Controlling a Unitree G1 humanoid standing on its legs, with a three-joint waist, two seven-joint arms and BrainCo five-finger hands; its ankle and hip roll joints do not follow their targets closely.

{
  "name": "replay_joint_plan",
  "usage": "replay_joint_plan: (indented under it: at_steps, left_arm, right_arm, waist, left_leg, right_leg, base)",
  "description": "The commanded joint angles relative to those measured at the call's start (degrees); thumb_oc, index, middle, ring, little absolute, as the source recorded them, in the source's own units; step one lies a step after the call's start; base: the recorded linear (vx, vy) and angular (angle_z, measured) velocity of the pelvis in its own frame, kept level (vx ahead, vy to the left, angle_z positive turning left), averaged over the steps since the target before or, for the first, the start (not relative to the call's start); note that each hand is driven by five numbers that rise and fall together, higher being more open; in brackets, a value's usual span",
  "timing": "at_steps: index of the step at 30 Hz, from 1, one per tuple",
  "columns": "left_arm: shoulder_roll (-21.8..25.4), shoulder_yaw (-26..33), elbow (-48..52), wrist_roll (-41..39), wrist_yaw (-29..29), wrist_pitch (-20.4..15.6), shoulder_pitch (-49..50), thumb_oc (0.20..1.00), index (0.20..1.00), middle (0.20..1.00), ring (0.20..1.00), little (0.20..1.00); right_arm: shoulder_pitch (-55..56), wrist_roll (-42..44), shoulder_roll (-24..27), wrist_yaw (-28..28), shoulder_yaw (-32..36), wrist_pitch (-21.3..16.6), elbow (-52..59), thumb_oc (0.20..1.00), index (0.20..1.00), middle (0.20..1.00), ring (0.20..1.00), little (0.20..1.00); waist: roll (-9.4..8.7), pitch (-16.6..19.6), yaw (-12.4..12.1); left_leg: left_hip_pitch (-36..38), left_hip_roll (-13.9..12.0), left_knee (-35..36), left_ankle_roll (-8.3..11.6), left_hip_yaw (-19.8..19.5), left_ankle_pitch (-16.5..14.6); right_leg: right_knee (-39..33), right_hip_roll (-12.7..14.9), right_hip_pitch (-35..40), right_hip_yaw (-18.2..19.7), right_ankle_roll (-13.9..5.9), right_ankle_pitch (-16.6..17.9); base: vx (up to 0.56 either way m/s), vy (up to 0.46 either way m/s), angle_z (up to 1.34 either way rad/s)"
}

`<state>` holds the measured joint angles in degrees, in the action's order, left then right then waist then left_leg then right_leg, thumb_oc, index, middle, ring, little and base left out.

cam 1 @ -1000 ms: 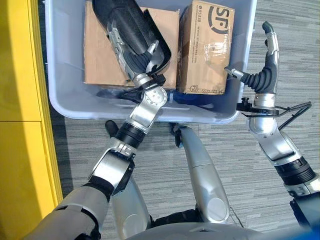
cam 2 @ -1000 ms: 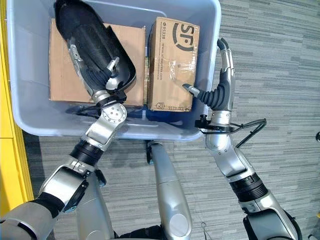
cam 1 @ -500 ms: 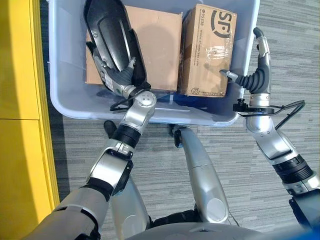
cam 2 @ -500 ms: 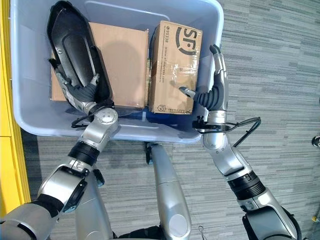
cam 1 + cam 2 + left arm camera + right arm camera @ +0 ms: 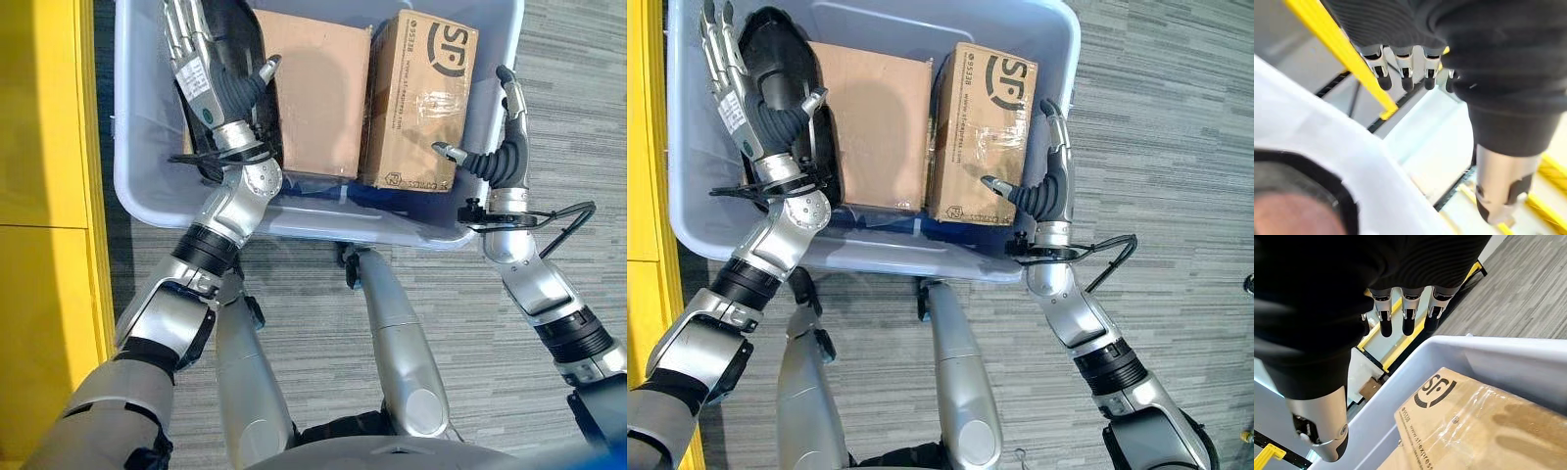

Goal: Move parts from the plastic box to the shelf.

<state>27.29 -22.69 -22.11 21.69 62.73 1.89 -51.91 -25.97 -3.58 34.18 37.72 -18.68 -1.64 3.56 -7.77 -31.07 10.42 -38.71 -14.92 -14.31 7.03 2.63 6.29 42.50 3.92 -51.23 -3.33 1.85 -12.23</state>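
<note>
At upper left, inside the plastic box (image 5: pixel 1038 245), the left hand (image 5: pixel 735 93) is spread empty beside the black part (image 5: pixel 784 69); the right hand (image 5: pixel 1043 171), open too, flanks the taped carton (image 5: pixel 985 127). A one-sided push could tip it.

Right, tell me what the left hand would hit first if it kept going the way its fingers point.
Probably the far wall of the pale blue plastic box: the left hand points its straight fingers up along the black moulded part toward that end. Depth is unclear, so it might pass above the rim.
</note>
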Motion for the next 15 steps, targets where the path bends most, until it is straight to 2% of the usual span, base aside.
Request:
replay_joint_plan:
  at_steps: [1,4,6,9,10,11,15]
  left_arm:
    - [-0.2,0.0,4.6,6.6,1.9,-4.2,0.1,1.0,1.0,1.0,1.0,1.0]
    - [0.0,-0.4,5.7,3.3,1.0,-1.7,-1.7,1.0,1.0,1.0,1.0,1.0]
    - [-0.4,0.1,4.5,-3.4,1.0,1.1,-0.8,1.0,1.0,1.0,1.0,1.0]
    - [-1.1,1.3,3.7,-6.2,1.6,0.7,0.7,1.0,1.0,1.0,1.0,1.0]
    - [-2.1,2.7,2.7,-13.1,-0.1,0.6,2.4,1.0,1.0,1.0,1.0,1.0]
    - [-3.6,3.8,1.8,-16.1,-2.8,0.1,4.2,1.0,1.0,1.0,1.0,1.0]
    - [-6.5,6.6,2.2,-20.2,-5.3,0.4,8.7,1.0,1.0,1.0,1.0,1.0]
  right_arm:
    - [0.1,-0.3,-0.4,0.1,1.4,-3.0,2.3,1.0,1.0,1.0,1.0,1.0]
    - [0.2,-0.2,-0.1,-0.5,1.3,-2.9,2.4,1.0,1.0,1.0,1.0,1.0]
    - [0.5,-1.0,-0.5,-1.1,1.5,-2.6,2.2,1.0,1.0,1.0,1.0,1.0]
    - [0.9,-1.2,-0.5,-1.2,1.6,-2.3,2.4,1.0,1.0,1.0,1.0,1.0]
    - [1.3,-1.7,-0.8,-1.0,1.7,-2.2,2.3,1.0,1.0,1.0,1.0,1.0]
    - [1.5,-2.3,-1.4,-1.0,1.9,-2.0,2.3,1.0,1.0,1.0,1.0,1.0]
    - [1.3,-2.5,-1.7,-1.4,3.1,-0.8,2.4,1.0,1.0,1.0,1.0,1.0]
  waist:
    - [-1.47,1.3,0.8]
    - [-1.43,1.3,1.1]
    - [-1.37,1.3,0.7]
    - [-1.43,1.3,0.5]
    - [-1.37,1.3,0.2]
    - [-1.45,1.3,-0.2]
    - [-1.27,1.3,-1.0]
  left_leg:
    - [-2.8,0.9,-3.7,-0.72,1.7,-3.1]
    - [-2.8,1.0,-3.8,-0.77,1.8,-3.2]
    - [-3.0,1.2,-3.9,-0.71,1.4,-3.0]
    - [-3.0,1.1,-3.8,-0.69,1.3,-3.0]
    - [-2.9,1.2,-3.8,-0.74,1.1,-2.9]
    - [-3.0,1.2,-3.7,-0.8,1.0,-2.8]
    - [-2.9,1.3,-3.3,-0.91,1.0,-2.4]
  right_leg:
    - [-5.9,-4.1,5.0,-0.4,-1.08,1.7]
    - [-5.7,-4.1,5.0,-0.3,-1.17,1.6]
    - [-5.6,-4.2,5.1,-0.6,-1.24,1.6]
    - [-5.6,-4.2,5.2,-0.7,-1.24,1.4]
    - [-5.6,-4.2,5.3,-0.8,-1.28,1.4]
    - [-5.8,-4.1,5.3,-1.0,-1.37,1.5]
    - [-6.2,-4.1,5.8,-1.7,-1.4,1.5]
  base:
    - [0.01,0.07,0.03]
    - [0.01,0.038,-0.05]
    - [0.0,-0.002,-0.03]
    - [0.0,-0.029,-0.04]
    - [0.0,-0.072,-0.03]
    - [-0.01,-0.096,-0.03]
    - [-0.01,-0.052,0.0]
